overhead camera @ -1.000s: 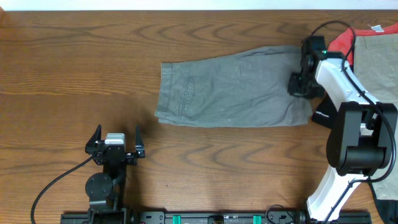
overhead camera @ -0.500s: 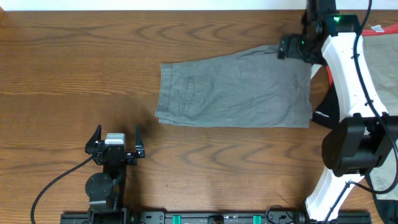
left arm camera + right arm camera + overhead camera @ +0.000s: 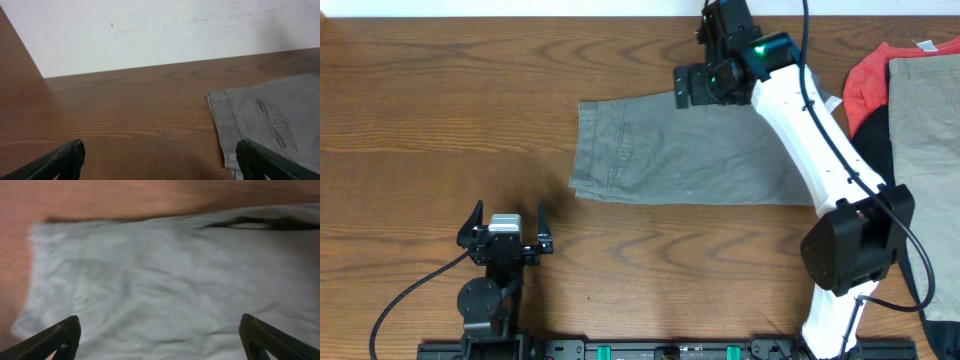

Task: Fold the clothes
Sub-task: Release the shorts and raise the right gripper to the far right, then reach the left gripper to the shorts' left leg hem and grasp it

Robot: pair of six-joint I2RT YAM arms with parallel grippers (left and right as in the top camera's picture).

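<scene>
Lying flat beneath the wide-open right gripper (image 3: pixel 160 330), grey-olive shorts (image 3: pixel 690 160)

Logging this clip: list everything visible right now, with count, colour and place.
grey-olive shorts: one, grey-olive, flat at mid-table, waistband end to the left of the overhead view.
red-orange garment: one, red-orange, far right of the table, beside the beige one.
beige garment: one, beige, right edge, cut off by the frame.
table: one, brown wood.
wall: white, behind the table's far edge.
cables: two, black, one at each arm.
left gripper: black, open, near the front, clear of the shorts.
right gripper: black on a white arm, open, over the shorts' far edge, empty.
</scene>
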